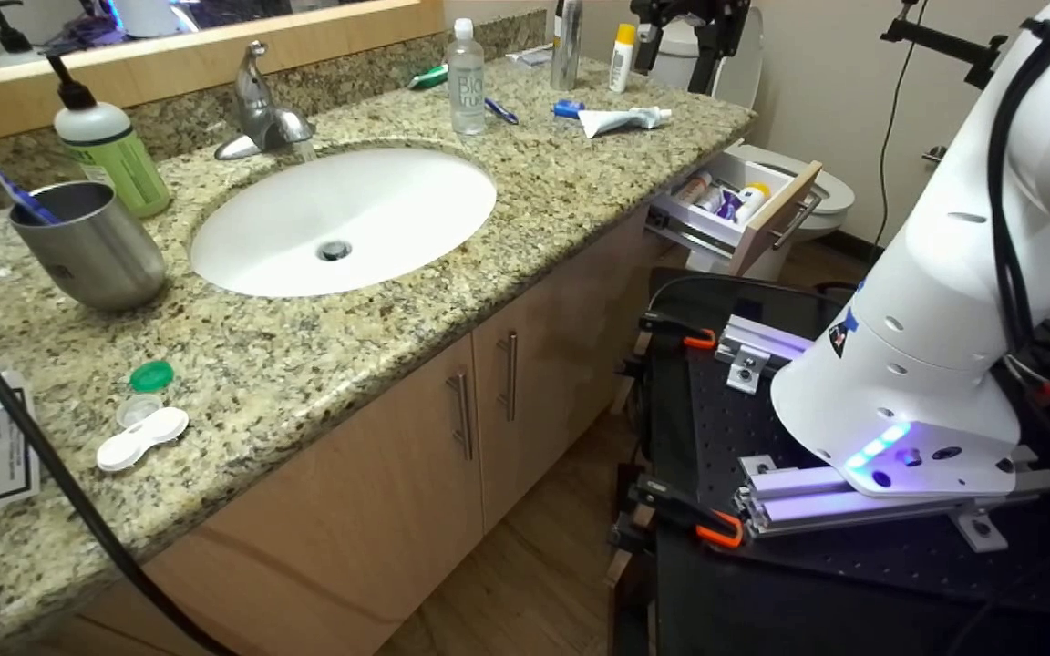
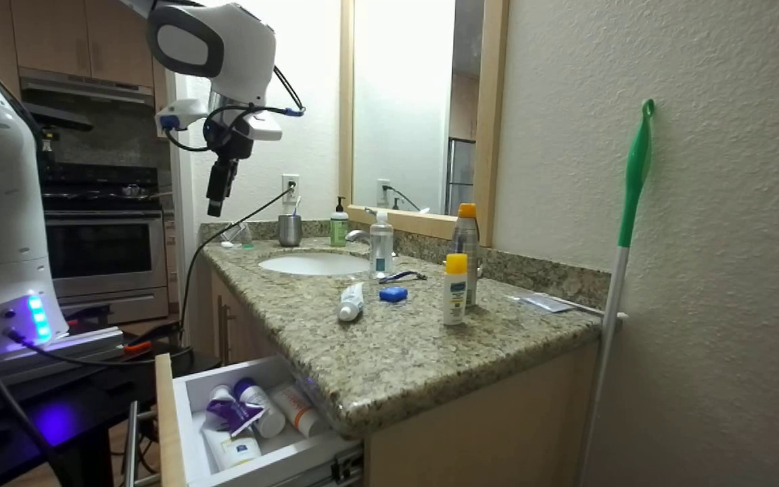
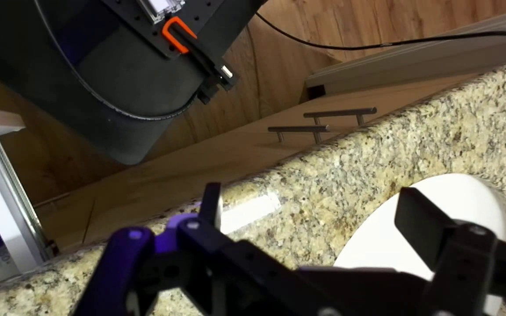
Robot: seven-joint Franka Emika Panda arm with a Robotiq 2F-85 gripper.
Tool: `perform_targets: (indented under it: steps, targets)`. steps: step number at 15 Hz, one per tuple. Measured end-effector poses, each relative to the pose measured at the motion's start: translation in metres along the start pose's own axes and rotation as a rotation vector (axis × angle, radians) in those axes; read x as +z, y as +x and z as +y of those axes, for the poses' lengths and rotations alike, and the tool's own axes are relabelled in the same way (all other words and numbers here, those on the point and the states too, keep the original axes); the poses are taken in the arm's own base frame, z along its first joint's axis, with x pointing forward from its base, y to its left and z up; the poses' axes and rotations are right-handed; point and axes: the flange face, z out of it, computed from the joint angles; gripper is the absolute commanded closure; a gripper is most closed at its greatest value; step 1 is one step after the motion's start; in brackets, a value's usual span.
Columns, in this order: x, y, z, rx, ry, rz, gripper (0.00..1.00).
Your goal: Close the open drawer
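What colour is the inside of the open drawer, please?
The drawer is white inside, seen best in an exterior view.

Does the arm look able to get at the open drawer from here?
Probably yes: the gripper is open, raised above counter level, and nothing visible blocks the drawer, though the nearby black table may crowd its front.

Pale textured wall [image 2: 721, 237], wooden floor [image 3: 275, 74], toilet [image 1: 837, 193]

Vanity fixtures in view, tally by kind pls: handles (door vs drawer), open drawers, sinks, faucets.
Cabinet door handles: 2
Drawer handle: 1
Open drawer: 1
Sink: 1
Faucet: 1
Total: 6
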Motion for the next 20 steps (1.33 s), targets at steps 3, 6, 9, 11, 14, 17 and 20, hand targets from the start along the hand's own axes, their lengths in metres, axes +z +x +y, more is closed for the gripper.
perform_targets:
  steps: [3,6,9,11,14,17,20]
  targets:
    - [0.000,0.006,-0.002,0.044,-0.021,0.031,0.00]
    - [0.017,0.030,0.026,0.171,-0.086,0.097,0.00]
    - [0.038,0.040,0.095,0.323,-0.157,0.125,0.00]
    - [0.044,0.033,0.136,0.414,-0.216,0.119,0.00]
    - [0.042,0.008,0.190,0.506,-0.327,0.102,0.00]
    - [0.033,-0.021,0.234,0.588,-0.405,0.094,0.00]
    - [0.025,-0.029,0.246,0.613,-0.409,0.108,0.00]
